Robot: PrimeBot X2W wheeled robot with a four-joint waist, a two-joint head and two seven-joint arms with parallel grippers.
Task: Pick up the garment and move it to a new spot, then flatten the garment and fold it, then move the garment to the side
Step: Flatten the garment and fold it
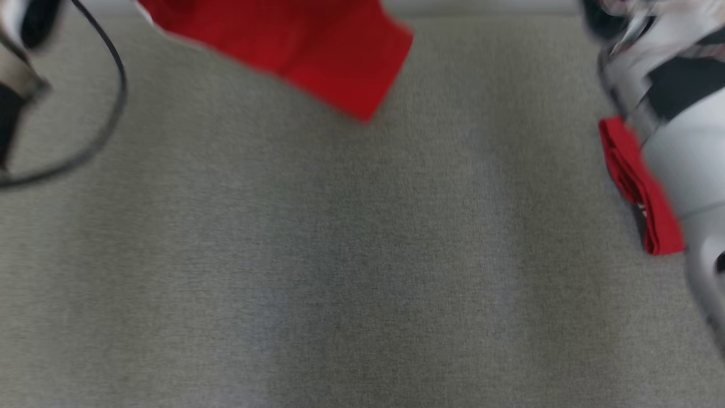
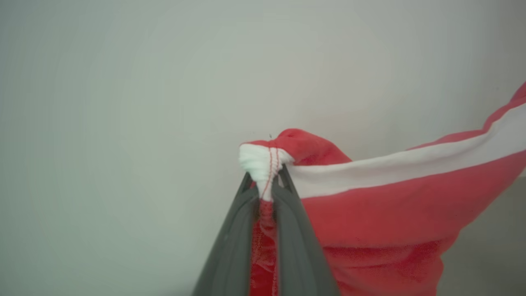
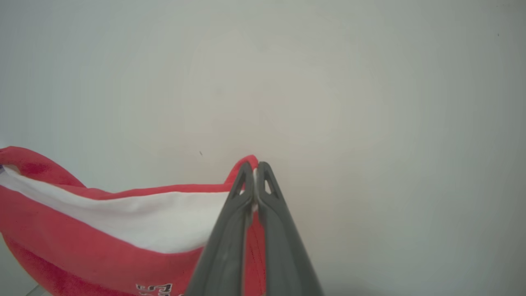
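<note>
The garment [image 1: 317, 51] is red with a white band and hangs above the grey table at the top of the head view, which is blurred. Another red garment lies folded on the table beside my pale right forearm [image 1: 685, 153]. In the left wrist view my left gripper [image 2: 265, 181] is shut on a bunched white and red edge of the garment [image 2: 370, 213], which stretches away to the right. In the right wrist view my right gripper [image 3: 254, 168] is shut on a red edge of the garment [image 3: 102, 230], which sags off to the left.
A grey fabric tabletop [image 1: 340, 272] spreads below the garment. My left arm [image 1: 17, 73] and a looping black cable [image 1: 113, 113] are at the upper left. A plain pale wall [image 2: 164, 82] stands behind both grippers.
</note>
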